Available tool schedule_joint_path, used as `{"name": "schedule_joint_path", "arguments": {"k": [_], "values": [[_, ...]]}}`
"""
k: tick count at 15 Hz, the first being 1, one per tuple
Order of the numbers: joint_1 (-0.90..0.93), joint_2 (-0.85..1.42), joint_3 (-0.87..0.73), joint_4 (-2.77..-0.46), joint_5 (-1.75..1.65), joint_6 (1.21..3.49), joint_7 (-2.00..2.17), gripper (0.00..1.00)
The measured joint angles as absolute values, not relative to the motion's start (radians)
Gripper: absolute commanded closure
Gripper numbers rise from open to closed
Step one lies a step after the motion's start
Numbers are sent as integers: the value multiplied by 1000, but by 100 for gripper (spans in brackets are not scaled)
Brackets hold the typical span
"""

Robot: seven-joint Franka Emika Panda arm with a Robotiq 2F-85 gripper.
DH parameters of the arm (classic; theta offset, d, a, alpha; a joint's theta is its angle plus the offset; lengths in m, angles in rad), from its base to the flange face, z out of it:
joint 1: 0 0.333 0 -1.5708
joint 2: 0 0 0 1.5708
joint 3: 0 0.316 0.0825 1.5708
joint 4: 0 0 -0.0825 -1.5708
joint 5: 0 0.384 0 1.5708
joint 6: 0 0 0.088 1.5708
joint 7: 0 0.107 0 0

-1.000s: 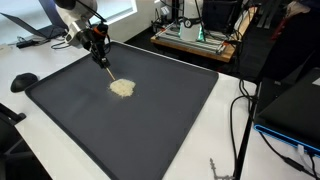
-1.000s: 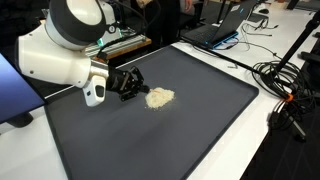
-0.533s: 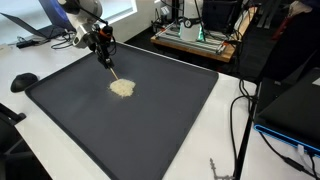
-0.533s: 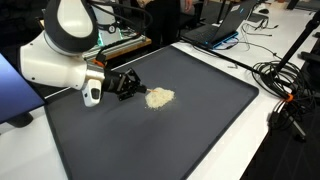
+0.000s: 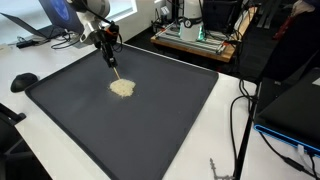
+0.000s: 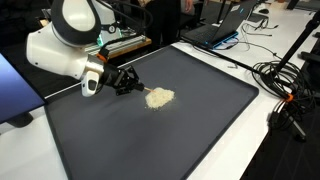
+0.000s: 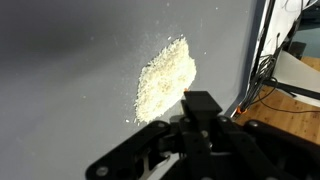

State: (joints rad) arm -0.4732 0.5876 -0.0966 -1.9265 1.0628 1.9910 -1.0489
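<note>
A small heap of pale beige grains (image 5: 122,88) (image 6: 159,97) lies on a large dark mat (image 5: 150,135) (image 6: 150,140). The wrist view shows the heap (image 7: 165,78) just beyond the fingers. My gripper (image 5: 107,38) (image 6: 122,80) hangs over the mat's back part, a short way from the heap. It is shut on a thin light stick (image 5: 115,66) that slants down towards the grains. In the wrist view a black block sits between the fingers of the gripper (image 7: 200,112). The stick's tip ends close to the heap's edge; contact cannot be told.
The mat lies on a white table (image 5: 225,140). A black rounded object (image 5: 24,81) sits beside the mat's corner. Cables (image 6: 285,85) (image 5: 240,110) trail along one side. Electronics (image 5: 195,38) and laptops (image 6: 225,25) stand behind the mat.
The arm has swung slightly along the mat's back edge and the gripper has stayed at about the same height with the stick. The heap has not changed.
</note>
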Motion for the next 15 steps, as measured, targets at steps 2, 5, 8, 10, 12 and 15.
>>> {"name": "schedule_joint_path", "arguments": {"k": [2, 5, 8, 10, 12, 15], "values": [[-442, 526, -111, -2001, 1096, 2050, -1050, 97], [-393, 429, -122, -2113, 1161, 2165, -1065, 97], [-331, 337, -123, -2218, 1241, 2327, -1085, 97], [-282, 285, -122, -2277, 1294, 2442, -1092, 97], [-234, 239, -119, -2326, 1337, 2549, -1095, 97], [-182, 184, -101, -2380, 1375, 2685, -1095, 97]]}}
